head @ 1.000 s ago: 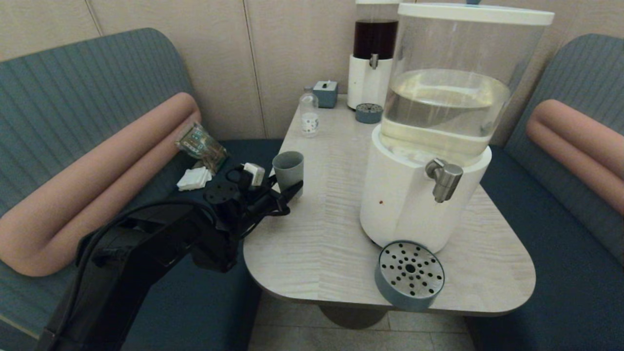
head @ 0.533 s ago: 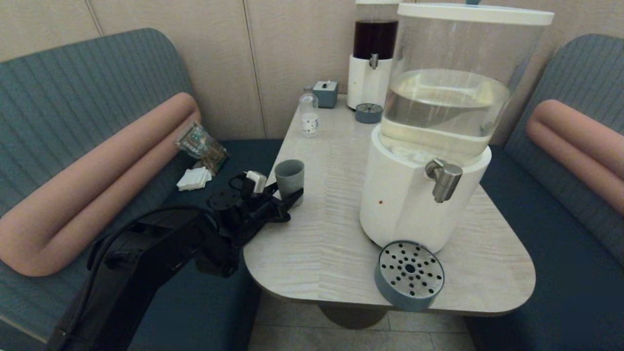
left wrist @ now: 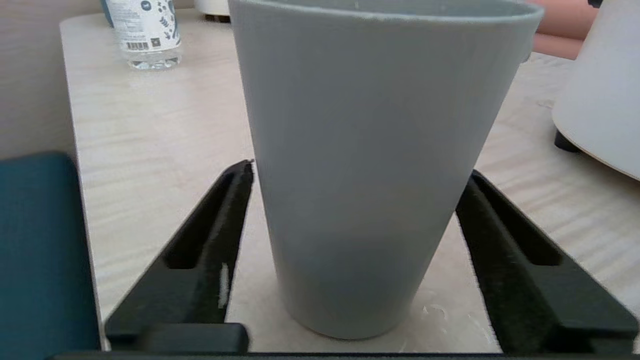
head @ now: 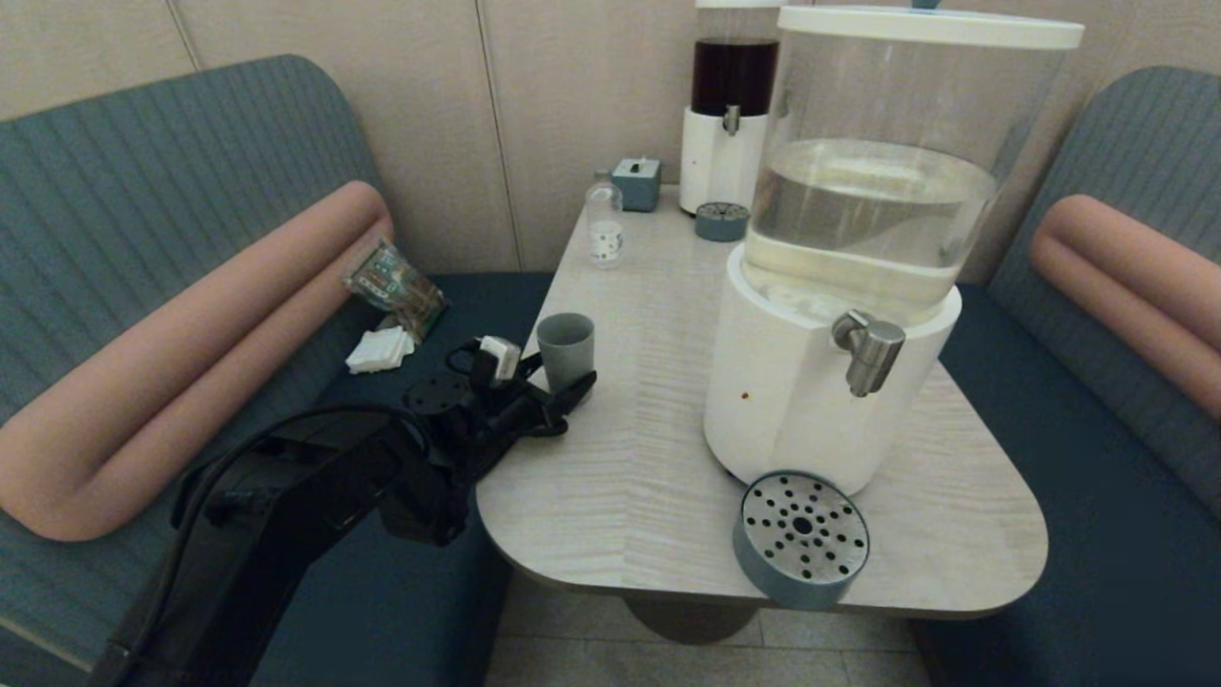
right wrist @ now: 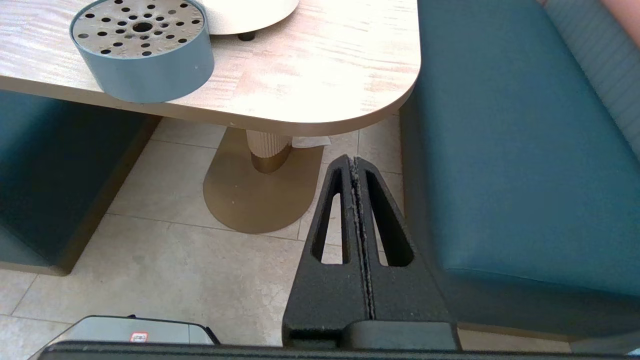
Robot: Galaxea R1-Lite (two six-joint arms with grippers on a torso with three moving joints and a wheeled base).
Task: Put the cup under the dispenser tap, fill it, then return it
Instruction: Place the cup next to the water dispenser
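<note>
Left gripper (left wrist: 357, 170) spread wide around the cup (left wrist: 370, 165), fingers just clear. Cup upright on table (head: 649, 458). Right gripper (right wrist: 356, 162) pressed closed, empty, low beside the table.

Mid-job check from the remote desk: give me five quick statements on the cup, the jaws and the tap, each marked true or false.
1. The cup stands upright on the table. True.
2. The left gripper has its jaws clamped hard against the cup. False: the jaws flank the cup, open, with a gap showing on each side in the left wrist view.
3. The cup sits under the dispenser tap. False: it is near the table's left edge, well away from the tap.
4. The right gripper is shut and hangs over the floor beside the table. True.
5. The perforated drip tray holds the cup. False: nothing stands on it.
</note>
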